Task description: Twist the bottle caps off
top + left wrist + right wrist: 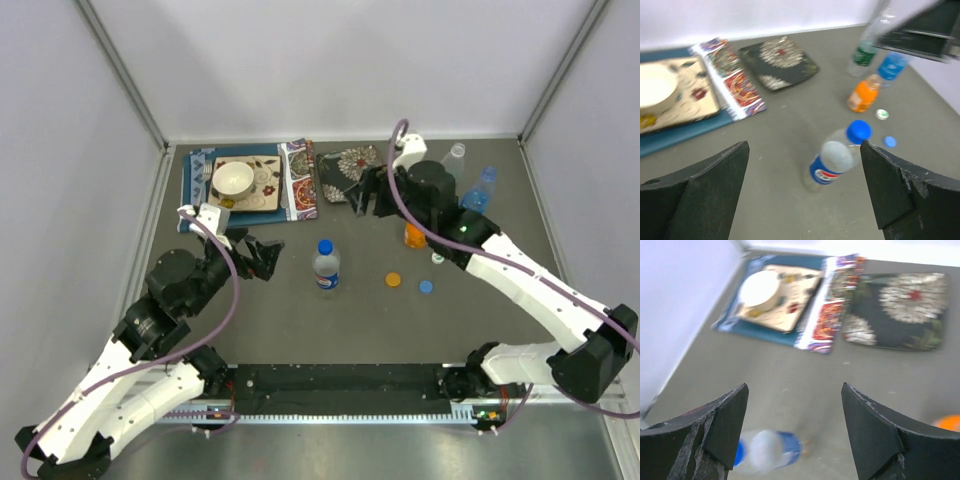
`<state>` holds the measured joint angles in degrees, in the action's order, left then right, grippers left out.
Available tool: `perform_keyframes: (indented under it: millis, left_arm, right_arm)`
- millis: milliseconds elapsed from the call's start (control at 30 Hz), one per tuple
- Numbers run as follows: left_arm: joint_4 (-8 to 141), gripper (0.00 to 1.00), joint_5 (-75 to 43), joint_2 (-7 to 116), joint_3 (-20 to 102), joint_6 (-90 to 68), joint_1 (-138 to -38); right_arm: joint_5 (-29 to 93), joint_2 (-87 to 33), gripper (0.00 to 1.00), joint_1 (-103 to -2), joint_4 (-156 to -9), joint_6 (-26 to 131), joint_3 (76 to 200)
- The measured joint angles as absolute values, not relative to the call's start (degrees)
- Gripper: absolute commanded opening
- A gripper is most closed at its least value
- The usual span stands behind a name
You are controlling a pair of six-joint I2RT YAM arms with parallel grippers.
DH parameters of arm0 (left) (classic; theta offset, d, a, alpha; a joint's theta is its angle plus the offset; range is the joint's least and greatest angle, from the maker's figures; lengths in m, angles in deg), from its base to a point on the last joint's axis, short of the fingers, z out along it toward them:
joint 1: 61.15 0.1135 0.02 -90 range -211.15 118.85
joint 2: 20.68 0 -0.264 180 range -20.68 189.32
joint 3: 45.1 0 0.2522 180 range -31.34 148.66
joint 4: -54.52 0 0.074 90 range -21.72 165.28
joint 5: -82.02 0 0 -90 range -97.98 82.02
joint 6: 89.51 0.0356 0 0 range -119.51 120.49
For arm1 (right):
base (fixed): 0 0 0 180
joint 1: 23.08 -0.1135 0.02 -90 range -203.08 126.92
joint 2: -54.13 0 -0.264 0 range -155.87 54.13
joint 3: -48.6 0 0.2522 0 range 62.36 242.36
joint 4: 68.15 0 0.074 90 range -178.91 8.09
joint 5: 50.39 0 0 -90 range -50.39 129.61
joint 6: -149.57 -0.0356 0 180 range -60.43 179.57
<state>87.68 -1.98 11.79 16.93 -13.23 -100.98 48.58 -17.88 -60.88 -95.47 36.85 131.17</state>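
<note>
The clear bottle with blue-red label [326, 266] stands mid-table with its blue cap [325, 246] on; it also shows in the left wrist view [836, 161] and, blurred, in the right wrist view [769, 454]. My left gripper [270, 258] is open and empty, a little left of it [804, 150]. My right gripper [358, 198] is open and empty, above the table behind it [794, 390]. The orange-filled bottle [414, 236], the blue-tinted bottle [481, 189] and the green-label bottle [454, 160] stand at the back right without caps.
Loose caps lie right of centre: orange [393, 280], blue [426, 287], white [437, 259]. At the back stand a blue mat with a tray and white bowl [233, 179], a colourful cloth [300, 180] and a dark patterned mat [350, 162]. Walls enclose the table.
</note>
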Motion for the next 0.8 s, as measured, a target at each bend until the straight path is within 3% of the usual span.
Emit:
perform_keyframes:
  millis: [267,633,800]
  left_arm:
    - [97.45,0.99,14.96,10.87,16.77,-19.46,-100.98]
    - [102.04,0.98,18.65,6.55,13.6,-23.94,-100.98]
    - [102.63,0.99,18.39,6.55,12.75,-25.18,-100.98]
  right_arm:
    - [39.97,-17.88,0.77,-72.27,-94.99,40.57,132.03]
    - [39.99,-23.04,0.76,-76.75,-96.24,42.93,132.0]
    - [41.52,-23.98,0.67,-77.89,-96.52,43.08,131.33]
